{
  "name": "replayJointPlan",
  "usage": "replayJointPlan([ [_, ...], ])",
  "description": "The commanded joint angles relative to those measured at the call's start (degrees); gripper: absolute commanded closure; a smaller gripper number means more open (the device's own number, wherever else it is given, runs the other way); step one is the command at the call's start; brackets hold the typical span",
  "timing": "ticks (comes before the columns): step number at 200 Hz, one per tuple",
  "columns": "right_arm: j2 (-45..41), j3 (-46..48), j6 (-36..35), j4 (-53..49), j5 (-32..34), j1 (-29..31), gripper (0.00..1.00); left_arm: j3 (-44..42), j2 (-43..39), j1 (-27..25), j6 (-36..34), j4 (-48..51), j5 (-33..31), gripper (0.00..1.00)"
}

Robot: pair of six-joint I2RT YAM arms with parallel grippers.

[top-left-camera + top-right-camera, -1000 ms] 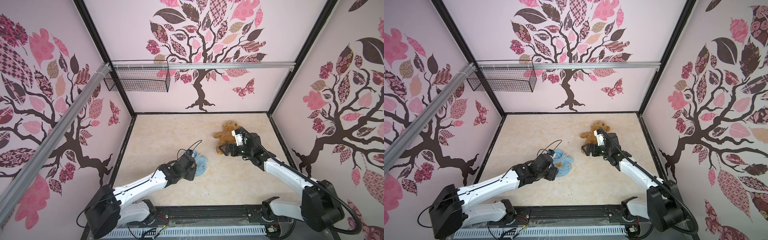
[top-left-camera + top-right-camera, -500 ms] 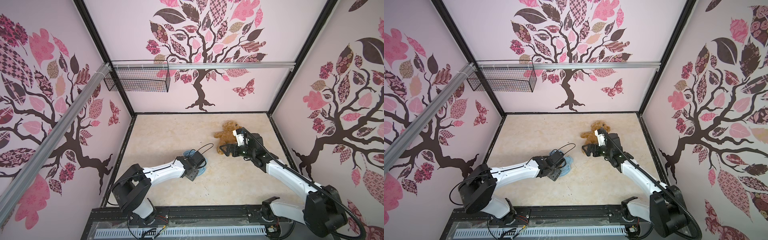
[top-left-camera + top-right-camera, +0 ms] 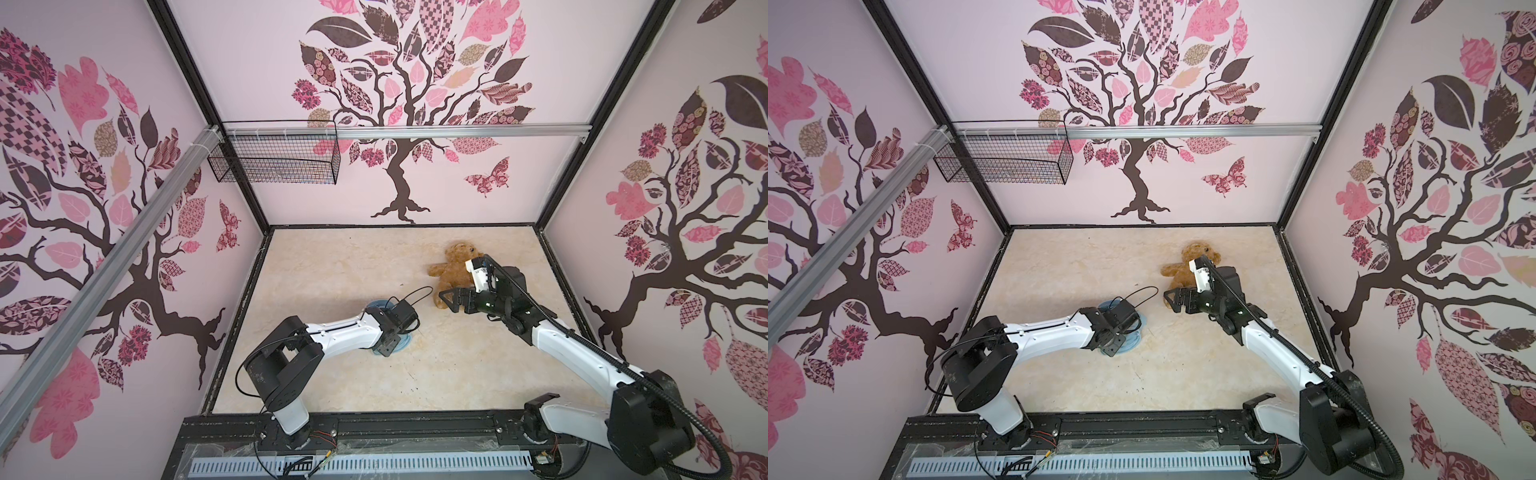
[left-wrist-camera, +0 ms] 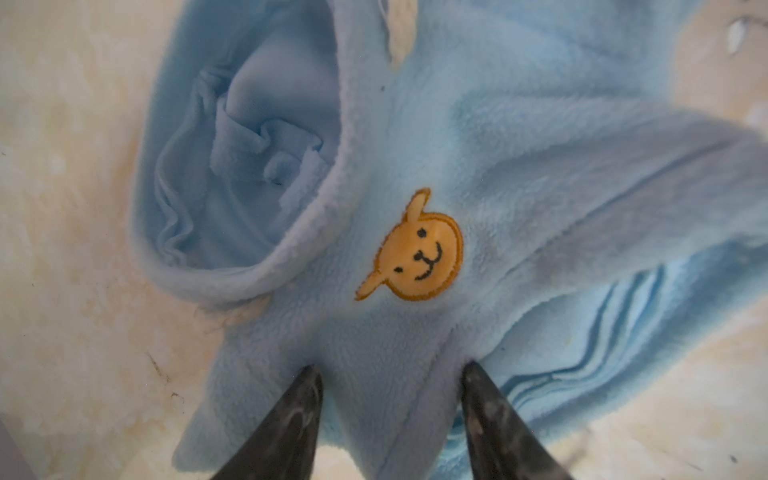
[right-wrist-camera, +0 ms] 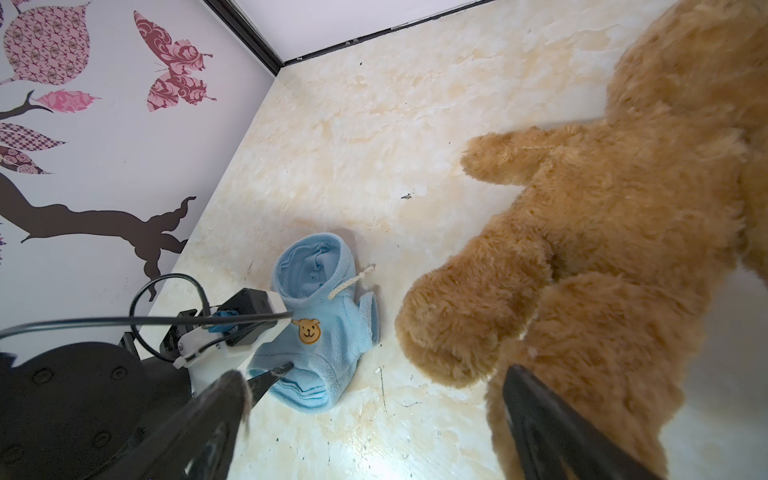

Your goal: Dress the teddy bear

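The teddy bear (image 3: 455,270) (image 3: 1183,270), golden-brown and curly-furred, lies on its back at the right rear of the floor. It fills the right half of the right wrist view (image 5: 602,249). My right gripper (image 3: 451,301) (image 3: 1173,299) (image 5: 374,372) stands open at the bear's feet, one finger above a leg and nothing held. The light-blue hooded shirt (image 4: 457,145) (image 5: 328,345) with an orange bear-face patch (image 4: 415,249) lies mid-floor, mostly hidden under my left arm in both top views. My left gripper (image 3: 388,347) (image 3: 1113,349) (image 4: 388,372) is open, its tips pressed into the hem with a fleece fold between them.
A black wire basket (image 3: 274,153) (image 3: 1005,153) hangs from the aluminium rail on the back wall. Patterned walls close the cell on three sides. A black frame bar (image 3: 415,428) runs along the front with both arm bases on it.
My left arm has folded back and lowered its gripper onto the shirt, and its jaws have narrowed around the fleece. The right gripper and the bear have hardly moved.
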State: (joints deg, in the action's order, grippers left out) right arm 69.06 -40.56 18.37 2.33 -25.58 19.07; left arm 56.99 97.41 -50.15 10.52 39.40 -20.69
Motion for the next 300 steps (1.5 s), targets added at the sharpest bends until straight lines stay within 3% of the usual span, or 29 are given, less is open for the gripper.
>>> replayJointPlan([
  [1, -0.70, -0.48, 0.25, -0.13, -0.86, 0.18, 0.00, 2.71, 0.75, -0.12, 0.53, 1.07, -0.14, 0.52],
  [45, -1.70, -0.49, 0.20, -1.55, -0.44, 0.17, 0.01, 0.49, -1.81, 0.03, 3.31, -2.35, 0.82, 0.83],
  [82, -4.06, 1.25, 0.09, -1.45, -2.04, 1.02, 0.03, -2.65, -6.66, 2.68, 8.15, -7.30, 7.37, 1.00],
  [118, -6.56, 2.87, -4.78, -1.21, 2.81, 8.71, 0.06, -8.27, -13.35, 7.71, 14.20, -14.92, 17.35, 1.00],
  [161, -0.57, 3.04, -7.92, 2.67, 9.18, 21.11, 0.08, -11.70, -17.42, 9.98, 18.75, -18.28, 21.35, 1.00],
  [189, 6.88, 6.26, -4.20, 12.51, 9.05, 23.80, 0.12, -12.38, -18.38, 10.33, 20.06, -18.89, 22.80, 1.00],
  [230, 17.21, 7.84, -1.89, 22.57, 16.71, 24.37, 0.18, -13.98, -19.51, 10.55, 21.91, -20.50, 25.28, 1.00],
  [256, 22.87, 6.85, -1.40, 27.16, 18.49, 24.42, 0.32, -15.13, -20.23, 10.67, 22.48, -20.92, 25.91, 1.00],
  [300, 28.94, 3.62, -0.88, 29.58, 18.01, 24.43, 0.78, -16.58, -21.45, 10.68, 22.36, -21.24, 26.97, 1.00],
])
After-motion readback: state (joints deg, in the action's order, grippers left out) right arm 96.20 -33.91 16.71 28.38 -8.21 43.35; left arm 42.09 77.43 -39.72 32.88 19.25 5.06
